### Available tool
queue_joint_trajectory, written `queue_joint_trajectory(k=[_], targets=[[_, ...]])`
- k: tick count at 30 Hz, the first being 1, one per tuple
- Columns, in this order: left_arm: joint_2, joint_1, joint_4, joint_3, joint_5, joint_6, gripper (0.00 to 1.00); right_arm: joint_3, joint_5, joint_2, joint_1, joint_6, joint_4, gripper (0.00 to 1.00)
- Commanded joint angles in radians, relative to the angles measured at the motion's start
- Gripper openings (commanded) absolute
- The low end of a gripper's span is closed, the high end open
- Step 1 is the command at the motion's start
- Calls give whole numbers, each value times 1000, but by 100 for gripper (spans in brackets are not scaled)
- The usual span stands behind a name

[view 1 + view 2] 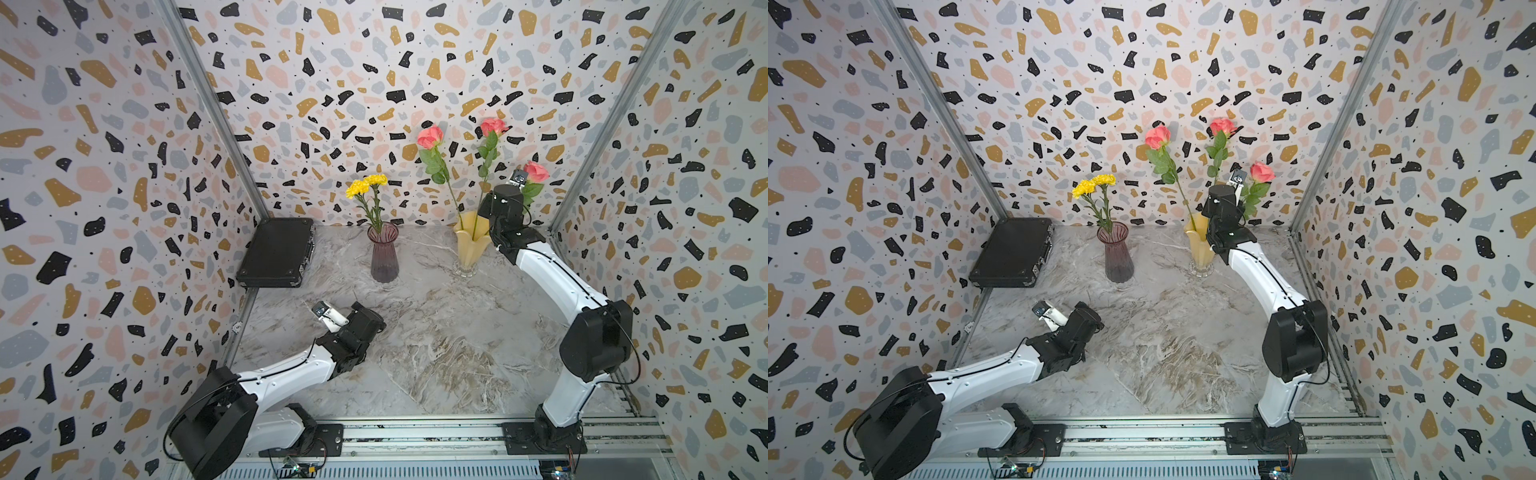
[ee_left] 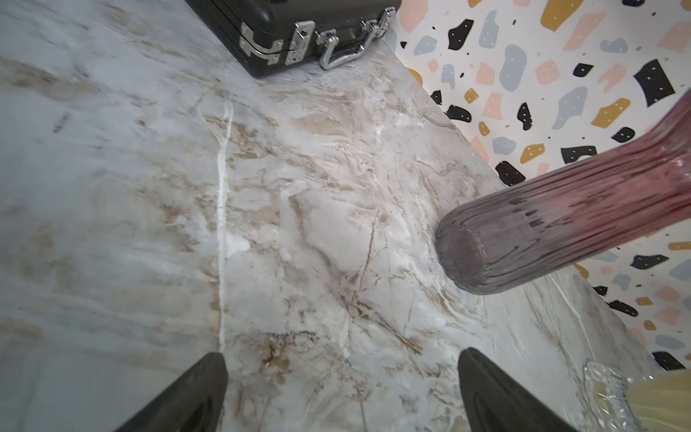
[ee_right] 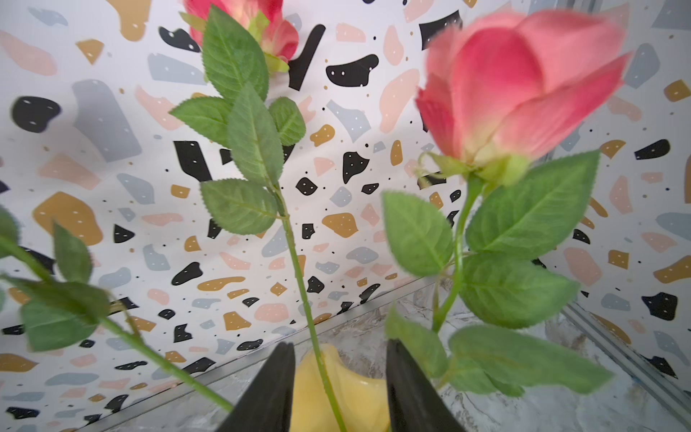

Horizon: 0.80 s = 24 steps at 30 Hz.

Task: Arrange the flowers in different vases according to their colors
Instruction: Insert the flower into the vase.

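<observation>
Hovering by the yellow vase [image 1: 469,249] right of the frame's middle, where three pink roses [image 1: 430,136] stood, the right gripper [image 3: 337,348] had its jaws apart and empty like the left gripper [image 2: 342,351], so backing away gently seemed next.

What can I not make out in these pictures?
- Rightmost rose: lower stem hidden by the right arm in both top views, by leaves in the right wrist view; whether it stands in the yellow vase is unclear.
- Purple vase: rim cut off by the left wrist view's edge.
- Black case: closed, contents hidden.
</observation>
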Motion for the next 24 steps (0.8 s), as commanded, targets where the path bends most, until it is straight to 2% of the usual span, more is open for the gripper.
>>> queue_joint_trajectory(k=[1,3,5,8,11,13,17,20,22,24], targets=[[-1,1,54,21,45,81,99,-32,-14,-118,39,21,-19,45],[1,1,113,7,68,128,99,-70,-21,-174,65,5,-17,45],[2,1,261,-20,148,280,100,-115,-43,-232,88,-2,-23,45],[32,1,492,-37,422,606,99,-228,-146,-330,107,50,-85,46],[117,1,511,37,680,737,99,-398,-325,-408,108,123,-138,50],[177,1,479,91,780,764,99,-543,-398,-457,112,134,-139,50],[221,1,487,106,806,733,99,-930,-377,-579,154,56,102,53],[215,1,508,88,798,725,99,-1138,-405,-589,167,-108,267,55],[217,1,518,82,789,723,99,-1132,-446,-579,167,-139,304,58],[226,1,509,88,777,729,99,-1059,-482,-561,174,-180,228,75]])
